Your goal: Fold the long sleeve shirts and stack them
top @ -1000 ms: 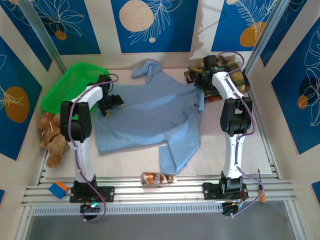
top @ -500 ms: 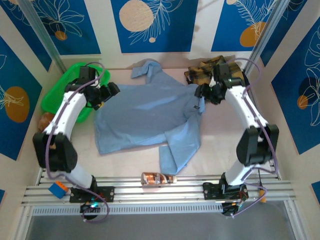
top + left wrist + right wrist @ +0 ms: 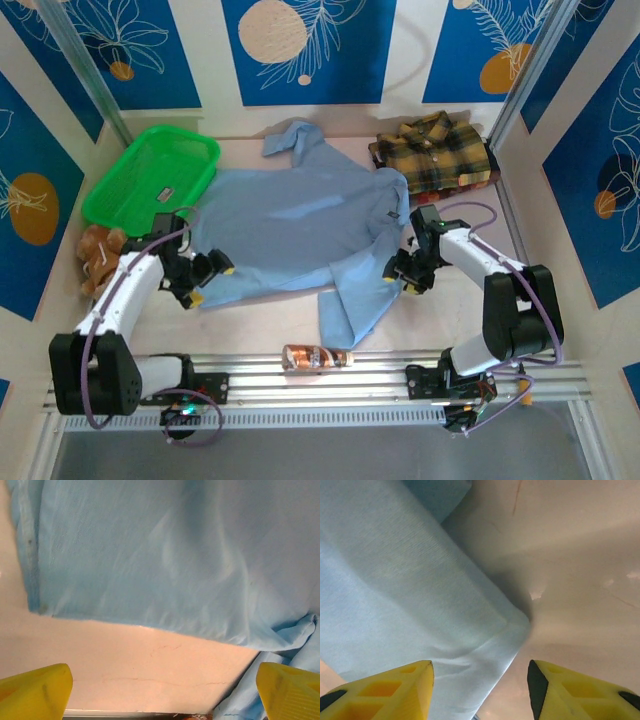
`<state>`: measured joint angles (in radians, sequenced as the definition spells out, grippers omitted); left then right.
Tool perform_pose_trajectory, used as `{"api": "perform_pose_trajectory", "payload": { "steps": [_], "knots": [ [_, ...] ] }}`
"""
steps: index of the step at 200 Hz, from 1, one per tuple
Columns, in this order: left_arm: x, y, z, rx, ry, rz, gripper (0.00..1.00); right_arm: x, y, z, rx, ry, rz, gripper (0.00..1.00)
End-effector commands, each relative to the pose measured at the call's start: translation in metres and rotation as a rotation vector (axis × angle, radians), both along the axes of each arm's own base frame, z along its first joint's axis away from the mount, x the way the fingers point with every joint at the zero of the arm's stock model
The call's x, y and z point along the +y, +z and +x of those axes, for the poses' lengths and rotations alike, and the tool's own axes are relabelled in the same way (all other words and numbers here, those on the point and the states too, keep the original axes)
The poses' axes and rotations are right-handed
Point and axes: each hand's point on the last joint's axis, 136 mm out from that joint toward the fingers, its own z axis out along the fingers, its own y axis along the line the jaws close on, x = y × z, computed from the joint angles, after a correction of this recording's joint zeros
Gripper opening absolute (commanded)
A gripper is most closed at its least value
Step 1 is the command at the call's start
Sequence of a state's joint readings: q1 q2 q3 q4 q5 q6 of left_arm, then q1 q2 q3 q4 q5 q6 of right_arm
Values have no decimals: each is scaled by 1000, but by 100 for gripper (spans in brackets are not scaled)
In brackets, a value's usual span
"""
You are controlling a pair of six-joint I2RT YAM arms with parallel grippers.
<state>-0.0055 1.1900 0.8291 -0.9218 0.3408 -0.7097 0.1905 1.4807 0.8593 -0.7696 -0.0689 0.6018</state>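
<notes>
Saw the light blue shirt (image 3: 300, 225) spread open across the middle of the table (image 3: 470, 300), one sleeve lying toward the near edge. Found the plaid shirt (image 3: 432, 152) folded at the far right, well apart from the green basket (image 3: 150, 175) at far left. Noted the left gripper (image 3: 208, 280) low at the blue shirt's near-left hem, fingers (image 3: 35, 690) wide apart over bare tabletop, holding nothing. Noted the right gripper (image 3: 405, 278) at the shirt's right edge, fingers (image 3: 395, 692) parted above a cloth fold, not clamped.

Cream walls (image 3: 405, 50) carry blue panels (image 3: 305, 50) with white leaf outlines and round discs (cream on the middle one, orange elsewhere); the beige surface (image 3: 250, 325) ends at a metal rail (image 3: 320, 385).
</notes>
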Motion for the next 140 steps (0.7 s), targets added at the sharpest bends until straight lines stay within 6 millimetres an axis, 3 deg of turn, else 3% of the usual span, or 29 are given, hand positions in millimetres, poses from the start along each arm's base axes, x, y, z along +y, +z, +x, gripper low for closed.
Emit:
{"api": "perform_pose_trajectory", "payload": {
  "steps": [1, 48, 105, 128, 140],
  "knots": [
    [2, -1, -16, 22, 57, -28, 94, 2, -1, 1, -31, -12, 17, 52],
    [13, -13, -36, 48, 117, -14, 93, -9, -9, 11, -68, -21, 9, 49],
    [21, -29, -48, 71, 175, 1, 92, 0, -15, 27, -111, 27, 54, 42],
    [27, -32, -48, 72, 198, 22, 92, 1, -21, 29, -114, 34, 48, 34],
    [28, -34, -47, 71, 209, 21, 92, 0, -21, 30, -108, 32, 39, 24]
  ]
}}
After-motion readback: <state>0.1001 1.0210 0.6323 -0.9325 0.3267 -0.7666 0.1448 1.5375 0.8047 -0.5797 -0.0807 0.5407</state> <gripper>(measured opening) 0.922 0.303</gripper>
